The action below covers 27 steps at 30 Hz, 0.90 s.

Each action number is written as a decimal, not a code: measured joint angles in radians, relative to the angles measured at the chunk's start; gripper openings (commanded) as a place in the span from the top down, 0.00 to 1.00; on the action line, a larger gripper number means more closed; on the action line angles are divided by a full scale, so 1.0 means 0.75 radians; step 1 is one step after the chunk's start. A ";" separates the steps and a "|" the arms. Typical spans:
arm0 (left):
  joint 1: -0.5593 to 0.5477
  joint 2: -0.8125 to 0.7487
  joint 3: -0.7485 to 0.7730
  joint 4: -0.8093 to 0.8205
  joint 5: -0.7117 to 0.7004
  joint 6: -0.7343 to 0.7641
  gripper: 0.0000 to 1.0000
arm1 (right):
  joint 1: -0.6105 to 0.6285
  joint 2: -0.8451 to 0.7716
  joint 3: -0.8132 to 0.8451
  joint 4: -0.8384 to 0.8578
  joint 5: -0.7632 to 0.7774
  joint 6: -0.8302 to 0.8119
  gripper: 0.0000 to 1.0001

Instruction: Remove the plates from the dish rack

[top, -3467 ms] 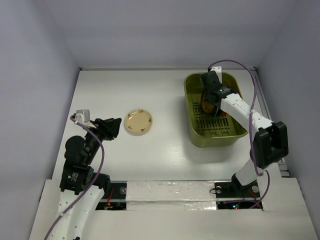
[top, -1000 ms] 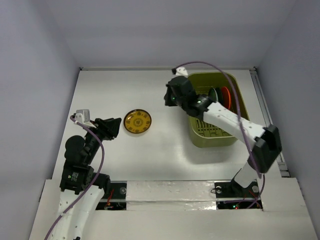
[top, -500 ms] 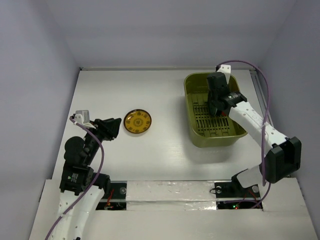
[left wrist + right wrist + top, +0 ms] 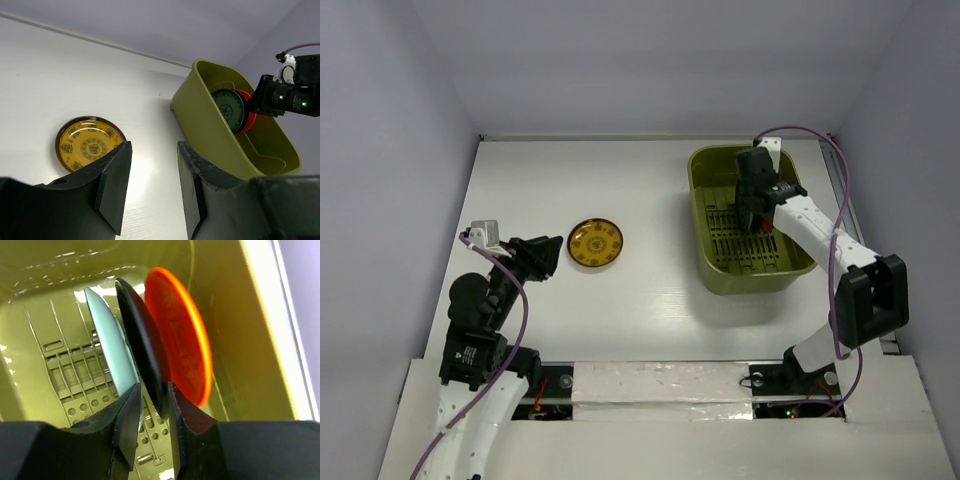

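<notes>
In the top view, the right gripper (image 4: pixel 752 203) hides the upright plates. In its wrist view, the fingers (image 4: pixel 127 425) straddle the rim of the dark round plate (image 4: pixel 142 352), but clamping cannot be confirmed. A pale glossy surface at that plate's 9 o'clock may be glare or another plate. The plain orange-red plate (image 4: pixel 182 350) stands at 3 o'clock, near the wall of the olive-green plastic dish rack (image 4: pixel 240 340). The rack's slotted floor shows at 6 o'clock. The left gripper (image 4: pixel 154 150) is spread and holds nothing. The yellow patterned plate (image 4: pixel 594 243) lies flat at the rack's 9 o'clock, well apart.

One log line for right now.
right end effector: astride dark plate rim, in dish rack | left end effector: open, empty | yellow plate: on table
</notes>
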 measured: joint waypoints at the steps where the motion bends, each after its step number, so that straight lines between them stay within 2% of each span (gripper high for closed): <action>1: 0.000 0.000 0.000 0.000 0.001 0.000 0.61 | 0.000 0.007 0.000 0.003 -0.001 -0.002 0.68; 7: 0.000 0.000 0.000 0.001 0.005 0.000 0.61 | 0.000 0.023 0.002 0.003 -0.007 -0.001 0.67; 15: 0.000 0.001 0.000 0.001 0.013 0.000 0.61 | 0.000 -0.084 0.004 -0.026 0.003 0.004 0.57; 20: 0.001 0.001 0.000 0.001 0.013 -0.001 0.62 | 0.000 -0.172 0.036 -0.025 -0.017 -0.004 0.60; 24: 0.000 0.002 0.000 0.001 0.013 -0.001 0.61 | 0.000 -0.148 0.049 -0.023 -0.039 -0.012 0.65; 27: 0.000 0.002 0.000 0.001 0.013 -0.001 0.61 | 0.000 -0.100 0.050 -0.024 -0.074 -0.020 0.65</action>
